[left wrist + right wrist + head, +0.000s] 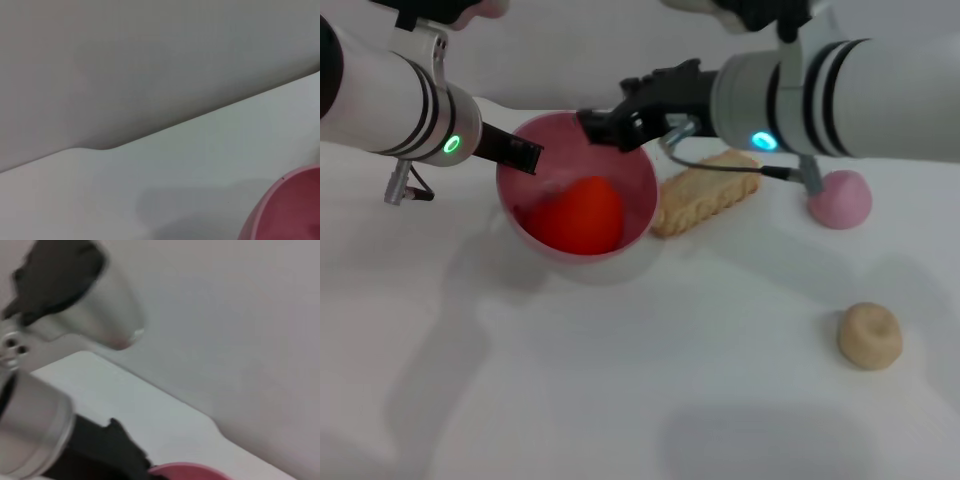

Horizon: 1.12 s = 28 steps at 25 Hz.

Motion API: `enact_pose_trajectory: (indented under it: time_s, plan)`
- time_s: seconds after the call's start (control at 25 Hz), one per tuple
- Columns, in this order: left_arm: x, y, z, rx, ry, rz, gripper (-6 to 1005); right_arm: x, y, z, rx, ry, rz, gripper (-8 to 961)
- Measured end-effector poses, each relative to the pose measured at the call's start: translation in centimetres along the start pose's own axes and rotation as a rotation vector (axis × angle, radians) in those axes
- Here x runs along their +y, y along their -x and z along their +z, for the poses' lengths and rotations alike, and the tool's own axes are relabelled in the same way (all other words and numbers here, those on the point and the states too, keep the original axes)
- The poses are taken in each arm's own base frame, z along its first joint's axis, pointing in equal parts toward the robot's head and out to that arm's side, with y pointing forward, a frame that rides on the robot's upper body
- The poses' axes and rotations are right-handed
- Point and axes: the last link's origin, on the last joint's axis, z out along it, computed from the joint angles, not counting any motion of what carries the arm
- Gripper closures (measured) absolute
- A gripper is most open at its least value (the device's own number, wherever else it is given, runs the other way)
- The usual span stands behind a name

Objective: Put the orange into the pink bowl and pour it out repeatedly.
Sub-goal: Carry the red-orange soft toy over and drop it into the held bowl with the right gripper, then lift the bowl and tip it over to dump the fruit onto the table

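While my head view takes in the whole scene, my wrist views catch little: the left wrist sees only a curved edge of the pink bowl (287,207) on the white desk (190,165), and the right wrist sees a sliver of its rim plus my left hand's dark body beside it. From the head I see the orange (582,215) lying inside the pink bowl, which is tilted toward me. My left hand (520,153) is clenched on the bowl's left rim. My right hand (605,127) sits at the far rim, above the orange; whether it grips I cannot tell. Beside the bowl lies a biscuit (705,192).
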Motion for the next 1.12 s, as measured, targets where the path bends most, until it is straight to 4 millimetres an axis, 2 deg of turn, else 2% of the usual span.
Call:
enact_pose_trajectory:
  time_s: [0.08,0.2,0.24,0.28,0.32,0.44,0.52,0.6,0.76,0.8,0.84,0.88,0.92,1.0,1.08,1.12]
  plan:
    - [0.1,0.0,0.0,0.0,0.0,0.008,956,-1.6,-0.1,-0.7,0.002,-0.055,0.06,372]
    - [0.5,0.0,-0.2,0.009,0.003,0.036,956,-5.8,-1.4,-2.4,0.016,-0.18,0.186,373]
    - [0.7,0.0,-0.3,0.014,0.004,0.047,956,-7.3,-2.2,-3.1,0.023,-0.22,0.233,373]
    - [1.0,-0.1,-0.5,0.022,0.002,0.062,956,-10.1,-4.0,-4.7,0.033,-0.294,0.325,374]
    - [1.0,-0.1,-0.5,0.022,0.002,0.062,956,-10.1,-4.0,-4.7,0.033,-0.294,0.325,374]
    - [1.1,-0.1,-0.6,0.03,-0.002,0.079,957,-13.2,-7.3,-7.2,0.054,-0.389,0.433,375]
    - [1.3,-0.2,-0.9,0.044,-0.014,0.106,957,-14.4,-9.0,-8.4,0.069,-0.426,0.476,375]
    - [2.8,-0.5,-1.5,0.089,-0.049,0.235,957,-15.0,-10.4,-9.1,0.087,-0.45,0.505,376]
    - [2.8,-0.5,-1.5,0.089,-0.049,0.235,957,-15.3,-12.0,-9.4,0.119,-0.464,0.526,377]
    - [3.3,-0.5,-1.8,0.103,-0.065,0.28,957,-15.3,-12.3,-9.3,0.127,-0.463,0.528,378]
    - [3.3,-0.5,-1.8,0.103,-0.065,0.28,957,-15.3,-12.5,-9.2,0.135,-0.461,0.529,378]
    - [5.5,-0.4,-2.4,0.135,-0.154,0.486,957,-15.2,-12.6,-9.0,0.143,-0.456,0.526,378]
    - [6.1,-0.2,-2.4,0.139,-0.175,0.536,957,-15.2,-12.6,-8.9,0.144,-0.455,0.525,378]
    - [6.1,-0.2,-2.4,0.139,-0.175,0.536,957,-15.2,-12.6,-8.9,0.145,-0.455,0.524,379]
    - [8.0,0.5,-2.6,0.166,-0.25,0.698,957,-15.3,-12.5,-8.9,0.144,-0.455,0.522,380]
    - [8.0,0.5,-2.6,0.166,-0.25,0.698,957,-15.3,-12.5,-8.9,0.144,-0.456,0.52,380]
